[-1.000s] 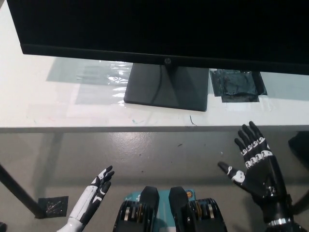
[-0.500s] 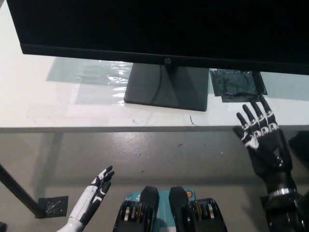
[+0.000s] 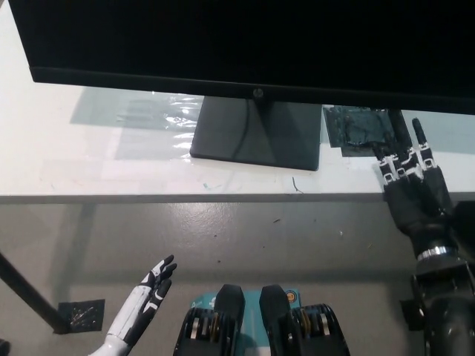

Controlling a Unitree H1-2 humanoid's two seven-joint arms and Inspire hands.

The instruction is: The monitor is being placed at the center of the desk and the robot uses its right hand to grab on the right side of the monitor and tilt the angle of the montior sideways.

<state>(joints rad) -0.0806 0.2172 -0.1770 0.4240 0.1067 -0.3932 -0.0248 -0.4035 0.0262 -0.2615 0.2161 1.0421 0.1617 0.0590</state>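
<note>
The right hand (image 3: 413,178) reaches open and empty over the desk (image 3: 89,159) edge, just below the monitor (image 3: 245,44)'s right side.

left hand (image 3: 143,300): white, black fingertips | right hand (image 3: 414,187): black, white bands across fingers (silver ring at wrist) | right arm (image 3: 444,300): black

You see a white table (image 3: 89,159) with shiny clear tape, a black tape patch (image 3: 361,132), and below it the grey concrete floor (image 3: 245,237).
</note>
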